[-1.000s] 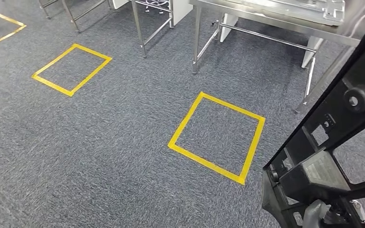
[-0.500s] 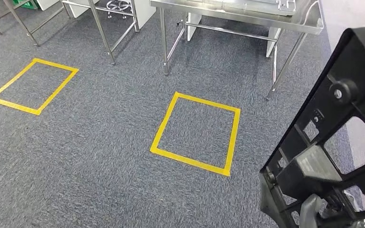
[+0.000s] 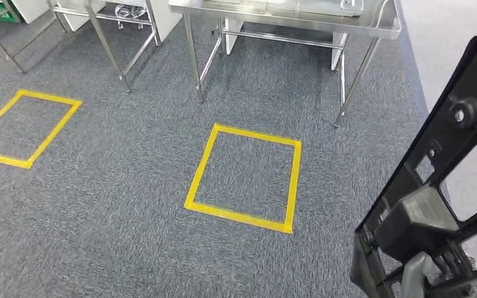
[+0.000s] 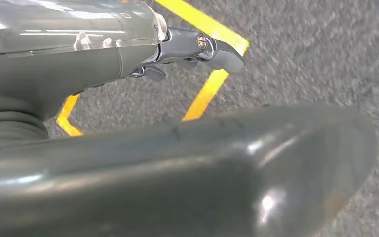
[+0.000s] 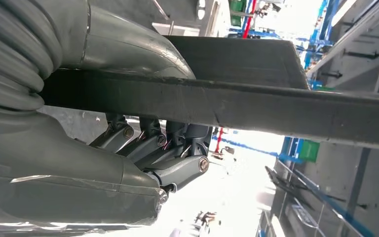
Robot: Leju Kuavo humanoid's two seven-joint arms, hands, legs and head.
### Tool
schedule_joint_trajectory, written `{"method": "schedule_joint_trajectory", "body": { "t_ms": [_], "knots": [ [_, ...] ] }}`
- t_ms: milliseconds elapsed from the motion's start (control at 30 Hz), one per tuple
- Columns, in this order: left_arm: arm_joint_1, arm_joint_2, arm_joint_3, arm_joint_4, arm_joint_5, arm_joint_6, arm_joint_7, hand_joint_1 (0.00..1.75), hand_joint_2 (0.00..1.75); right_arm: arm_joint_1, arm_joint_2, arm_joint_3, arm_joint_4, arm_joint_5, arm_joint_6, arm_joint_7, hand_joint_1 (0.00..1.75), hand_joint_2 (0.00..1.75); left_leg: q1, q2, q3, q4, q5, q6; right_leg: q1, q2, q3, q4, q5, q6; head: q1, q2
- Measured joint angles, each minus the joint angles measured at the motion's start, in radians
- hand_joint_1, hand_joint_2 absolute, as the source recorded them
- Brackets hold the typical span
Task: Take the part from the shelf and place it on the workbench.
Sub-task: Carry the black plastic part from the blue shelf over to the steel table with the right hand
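Note:
A large black plastic frame part (image 3: 448, 186) with cut-outs stands tilted at the lower right of the head view. My right hand (image 3: 415, 276) grips it from below. In the right wrist view the part (image 5: 256, 106) is a dark bar crossing the picture, and my right hand (image 5: 128, 153) has its thumb over the bar and its fingers (image 5: 177, 145) curled under it. A steel workbench (image 3: 286, 17) stands ahead at the far side of the carpet. My left hand (image 4: 94, 59) hangs over the floor, its fingers (image 4: 202, 47) stretched out and holding nothing.
Grey carpet carries a yellow tape square (image 3: 243, 177) just before the workbench, and another square (image 3: 25, 127) to the left. More steel table legs (image 3: 109, 43) stand at the far left. A pale floor (image 3: 447, 43) runs along the right.
The whole picture has shifted: the camera has turned, so the workbench and tape square now lie closer to the middle. The part stays in my right hand.

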Motion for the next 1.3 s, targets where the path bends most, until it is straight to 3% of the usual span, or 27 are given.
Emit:
{"method": "schedule_joint_trajectory", "body": {
  "t_ms": [67,133,200,233,267,300,367,400,467,500,567,600,667,700,733,767,867,900,933,967,1033,1067,1100,1167,1233,1267,1300],
  "knots": [
    [-0.004,0.0,0.0,0.0,0.0,-0.001,0.0,0.0,0.0,-0.002,0.001,0.0,-0.004,0.003,0.0,0.0,1.75,1.75,0.003,-0.002,-0.066,0.116,-0.002,-0.005,-0.001,0.001,0.032,-0.008,-0.016,-0.013,-0.003,0.0],
    [-0.003,0.0,0.0,0.0,0.0,-0.002,0.001,0.0,0.0,-0.003,0.001,0.0,-0.004,0.008,0.0,0.0,1.75,1.75,0.003,-0.003,-0.156,0.228,-0.051,-0.009,0.0,0.004,0.057,-0.01,-0.037,-0.019,-0.006,0.0],
    [0.003,0.0,0.001,0.0,0.001,-0.002,0.002,0.0,0.0,-0.003,0.001,0.0,-0.004,0.013,0.0,0.001,1.75,1.75,0.002,-0.003,-0.221,0.256,-0.113,-0.008,0.002,0.012,0.088,-0.01,-0.062,-0.02,-0.006,0.0],
    [0.005,0.0,0.001,0.0,0.001,-0.002,0.002,0.0,0.0,-0.003,0.001,0.0,-0.004,0.015,0.0,0.001,1.75,1.75,0.001,-0.003,-0.237,0.232,-0.119,-0.003,0.003,0.016,0.107,-0.01,-0.076,-0.02,-0.006,0.0],
    [0.006,0.0,0.001,0.0,0.002,-0.002,0.002,0.0,0.0,-0.004,0.001,0.0,-0.004,0.016,0.0,0.002,1.75,1.75,-0.002,-0.003,-0.243,0.185,-0.089,0.004,0.005,0.018,0.126,-0.01,-0.092,-0.019,-0.006,0.0],
    [0.007,0.001,0.002,0.0,0.002,-0.001,0.002,0.0,0.0,-0.004,0.001,0.0,-0.004,0.017,0.0,0.002,1.75,1.75,-0.007,-0.004,-0.246,0.128,-0.02,0.013,0.005,0.019,0.143,-0.01,-0.108,-0.017,-0.006,0.0],
    [0.01,0.003,0.003,0.0,0.003,-0.001,0.003,0.0,0.0,-0.006,0.002,0.0,-0.005,0.02,0.0,0.004,1.75,1.75,-0.016,-0.008,-0.244,0.047,0.104,0.025,0.006,0.024,0.168,-0.013,-0.135,-0.008,-0.005,0.0],
    [0.011,0.004,0.003,0.0,0.003,0.0,0.004,0.0,0.0,-0.007,0.002,0.0,-0.005,0.022,0.0,0.005,1.75,1.75,-0.02,-0.01,-0.24,0.029,0.135,0.029,0.006,0.026,0.177,-0.014,-0.14,-0.001,-0.005,0.0],
    [0.008,0.002,0.004,0.0,0.003,0.0,0.005,0.0,0.0,-0.008,0.004,0.001,-0.008,0.03,0.0,0.009,1.75,1.75,-0.02,-0.014,-0.215,0.01,0.126,0.035,0.006,0.027,0.182,0.0,-0.125,0.015,-0.006,0.0],
    [0.007,0.001,0.004,0.0,0.003,0.0,0.005,0.0,0.0,-0.01,0.004,0.001,-0.009,0.033,-0.002,0.012,1.75,1.75,-0.017,-0.015,-0.196,-0.005,0.122,0.041,0.006,0.025,0.171,0.033,-0.103,0.023,-0.006,0.0],
    [0.004,0.0,0.004,0.0,0.003,0.0,0.005,0.0,0.0,-0.014,0.004,0.001,-0.01,0.039,-0.005,0.014,1.75,1.75,-0.011,-0.018,-0.152,-0.035,0.112,0.049,0.004,0.022,0.104,0.14,-0.078,0.035,-0.004,0.0],
    [0.004,0.0,0.004,0.0,0.003,0.0,0.006,0.0,0.0,-0.015,0.004,0.001,-0.011,0.042,-0.006,0.015,1.75,1.75,-0.01,-0.019,-0.132,-0.046,0.103,0.052,0.002,0.02,0.06,0.192,-0.091,0.04,-0.003,0.0],
    [0.005,-0.001,0.004,0.0,0.003,-0.001,0.008,0.0,0.0,-0.016,0.004,0.001,-0.011,0.05,-0.008,0.018,1.75,1.75,-0.008,-0.021,-0.093,-0.06,0.081,0.051,-0.003,0.018,-0.018,0.243,-0.169,0.047,-0.003,0.0],
    [0.005,-0.001,0.004,0.0,0.002,-0.001,0.009,0.0,0.0,-0.018,0.004,0.001,-0.011,0.055,-0.011,0.021,1.75,1.75,-0.007,-0.023,-0.073,-0.063,0.067,0.049,-0.006,0.017,-0.043,0.237,-0.206,0.049,-0.002,0.0],
    [0.006,-0.002,0.004,0.0,0.002,-0.002,0.009,0.0,0.0,-0.02,0.004,-0.001,-0.011,0.06,-0.014,0.025,1.75,1.75,-0.005,-0.024,-0.052,-0.064,0.051,0.046,-0.008,0.016,-0.058,0.212,-0.224,0.051,-0.002,0.0],
    [0.007,-0.002,0.004,0.0,0.001,-0.003,0.01,0.0,0.0,-0.024,0.004,-0.004,-0.011,0.064,-0.017,0.03,1.75,1.75,-0.003,-0.025,-0.032,-0.064,0.035,0.043,-0.011,0.014,-0.065,0.17,-0.206,0.054,-0.002,0.0],
    [0.007,-0.002,0.004,0.0,-0.001,-0.008,0.011,0.0,0.0,-0.048,0.003,-0.04,-0.01,0.049,-0.011,0.064,1.75,1.75,-0.003,-0.025,0.015,-0.063,-0.015,0.029,-0.011,0.006,-0.069,0.035,0.001,0.048,-0.002,0.0],
    [0.006,-0.002,0.004,0.0,-0.002,-0.009,0.011,0.0,0.0,-0.061,0.003,-0.06,-0.012,0.039,-0.006,0.079,1.75,1.75,-0.003,-0.024,0.029,-0.066,-0.026,0.021,-0.007,0.006,-0.068,0.016,0.046,0.04,-0.003,0.0],
    [0.004,-0.001,0.005,0.0,-0.004,-0.011,0.011,0.0,0.0,-0.078,0.002,-0.084,-0.014,0.031,-0.003,0.093,1.75,1.75,-0.003,-0.024,0.039,-0.064,-0.028,0.014,-0.004,0.007,-0.062,0.01,0.054,0.031,-0.003,0.0],
    [0.001,0.0,0.005,0.0,-0.005,-0.013,0.011,0.0,0.0,-0.097,0.0,-0.108,-0.017,0.028,-0.004,0.106,1.75,1.75,-0.002,-0.023,0.041,-0.056,-0.022,0.007,-0.003,0.011,-0.052,0.008,0.044,0.022,-0.004,0.0],
    [-0.005,0.001,0.004,0.0,-0.008,-0.015,0.011,0.0,0.0,-0.137,-0.004,-0.152,-0.021,0.029,-0.012,0.129,1.75,1.75,0.0,-0.02,0.01,0.017,0.009,-0.001,-0.005,0.014,-0.026,-0.004,0.031,0.007,-0.004,0.0],
    [-0.008,0.002,0.004,0.0,-0.01,-0.016,0.011,0.0,0.0,-0.16,-0.009,-0.175,-0.021,0.034,-0.022,0.141,1.75,1.75,0.001,-0.018,-0.032,0.083,0.018,-0.004,-0.006,0.014,-0.01,-0.009,0.022,0.001,-0.005,0.0],
    [-0.009,0.003,0.004,0.0,-0.013,-0.018,0.011,0.0,0.0,-0.185,-0.014,-0.198,-0.021,0.041,-0.036,0.156,1.75,1.75,0.002,-0.017,-0.082,0.152,0.01,-0.005,-0.006,0.014,0.005,-0.013,0.011,-0.004,-0.005,0.0],
    [-0.005,0.005,0.004,0.0,-0.019,-0.02,0.014,0.0,0.0,-0.251,-0.032,-0.248,-0.021,0.056,-0.076,0.202,1.75,1.75,0.002,-0.017,-0.179,0.25,-0.066,-0.007,-0.004,0.017,0.039,-0.016,-0.016,-0.008,-0.005,0.0],
    [-0.002,0.008,0.004,0.0,-0.024,-0.02,0.02,0.0,0.0,-0.322,-0.056,-0.291,-0.019,0.068,-0.109,0.258,1.75,1.75,0.0,-0.017,-0.23,0.242,-0.141,-0.003,-0.003,0.022,0.078,-0.016,-0.046,-0.008,-0.005,0.0],
    [-0.001,0.009,0.004,0.0,-0.026,-0.019,0.023,0.0,0.0,-0.356,-0.071,-0.308,-0.018,0.072,-0.116,0.281,1.75,1.75,-0.003,-0.017,-0.242,0.205,-0.136,0.003,-0.002,0.023,0.099,-0.017,-0.062,-0.007,-0.005,0.0],
    [0.001,0.011,0.004,0.0,-0.028,-0.018,0.026,0.0,0.0,-0.388,-0.089,-0.322,-0.015,0.079,-0.12,0.298,1.75,1.75,-0.007,-0.016,-0.247,0.153,-0.088,0.013,-0.002,0.024,0.118,-0.018,-0.079,-0.006,-0.005,0.0]
  ]
}}
